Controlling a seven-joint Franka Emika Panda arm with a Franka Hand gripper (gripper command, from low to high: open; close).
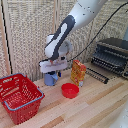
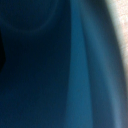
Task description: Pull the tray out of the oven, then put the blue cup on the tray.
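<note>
Directly beneath end effector [image 1: 53,71], blue cup [image 1: 50,78]

The exterior view faces the whole table [image 1: 100,107] from off it; the wrist view presses against the blue cup [image 1: 50,78], blurred.

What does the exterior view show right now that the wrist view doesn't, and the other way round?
Only the exterior view shows the layout: the oven at that view's right with the tray pulled out in front, the orange carton, the red bowl, the red mesh basket, and the gripper down at the blue cup. Only the wrist view shows the cup's blue surface extremely close, filling the frame, blurred. Both share just the cup; neither shows whether the fingers are closed.
</note>
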